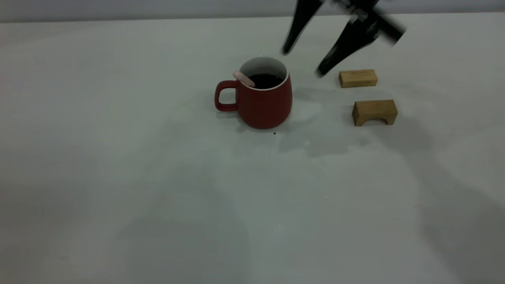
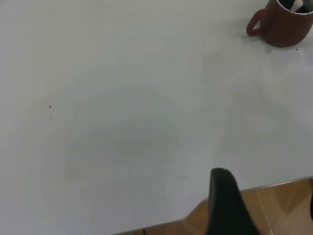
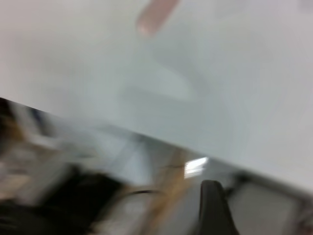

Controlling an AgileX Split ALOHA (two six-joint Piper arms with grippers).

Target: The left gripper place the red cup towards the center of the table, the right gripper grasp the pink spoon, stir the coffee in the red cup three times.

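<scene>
The red cup (image 1: 262, 104) stands upright near the middle of the table (image 1: 118, 157), handle to the left, with dark coffee (image 1: 265, 81) inside. The pink spoon (image 1: 244, 79) sits in the cup, its pale handle leaning over the rim above the cup's handle. My right gripper (image 1: 302, 62) hangs blurred in the air behind and to the right of the cup, open and holding nothing. In the right wrist view only one finger (image 3: 212, 210) and a pink handle (image 3: 156, 14) show. The left gripper (image 2: 266, 188) is open over the table's edge, far from the cup (image 2: 283, 29).
Two tan wooden blocks lie right of the cup: a flat one (image 1: 358, 78) at the back and an arch-shaped one (image 1: 375, 112) nearer the front. The table edge (image 2: 254, 188) and a brown floor show under the left gripper.
</scene>
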